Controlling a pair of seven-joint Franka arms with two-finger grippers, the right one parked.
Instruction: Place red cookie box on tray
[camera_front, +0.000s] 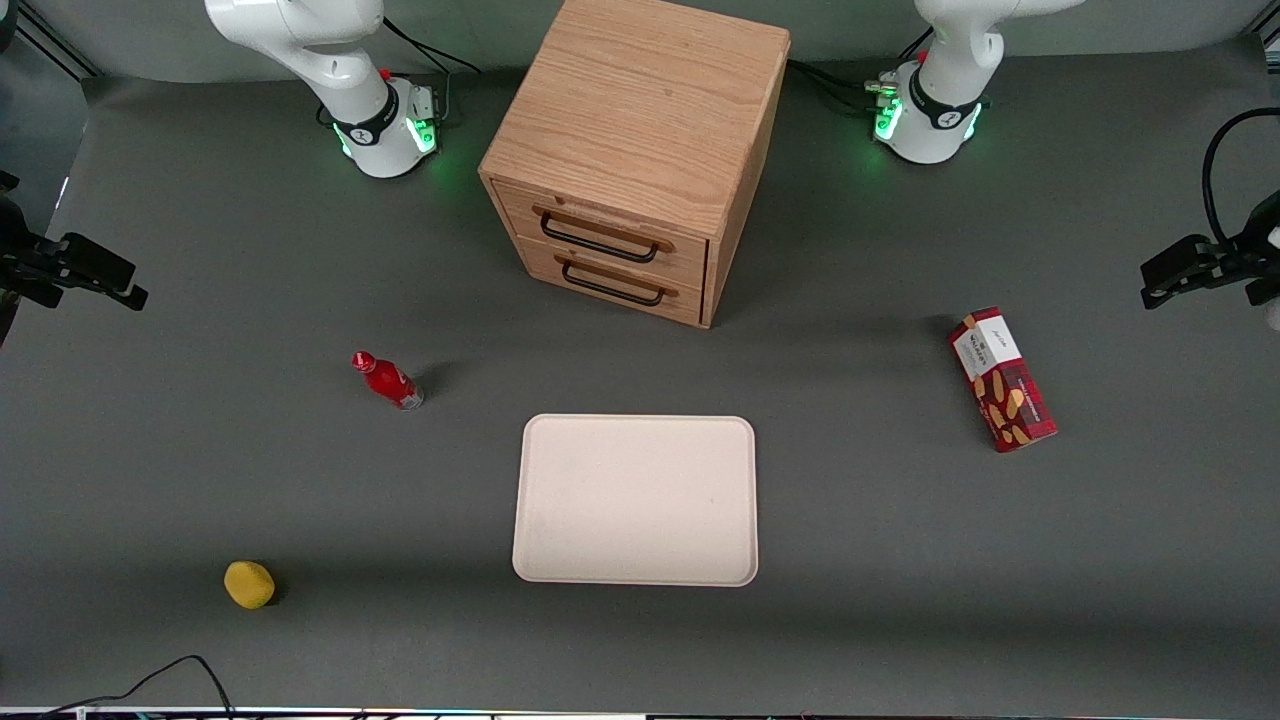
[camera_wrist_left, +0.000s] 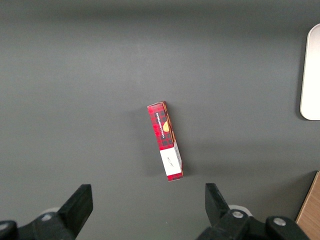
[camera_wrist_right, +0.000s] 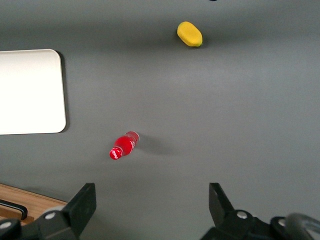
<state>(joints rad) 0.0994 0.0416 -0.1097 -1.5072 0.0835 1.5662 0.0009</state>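
Red cookie box (camera_wrist_left: 165, 140) lies below the wide-spread pincer (camera_wrist_left: 149, 207), apart from tray (camera_front: 635, 498).

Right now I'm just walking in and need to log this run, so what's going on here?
Nothing is held yet. The left arm's end effector hangs open above the cookie box, which lies flat on the table toward the working arm's end. The tray sits bare in front of the drawer cabinet, apart from the box. A red bottle and a yellow object lie toward the parked arm's end.
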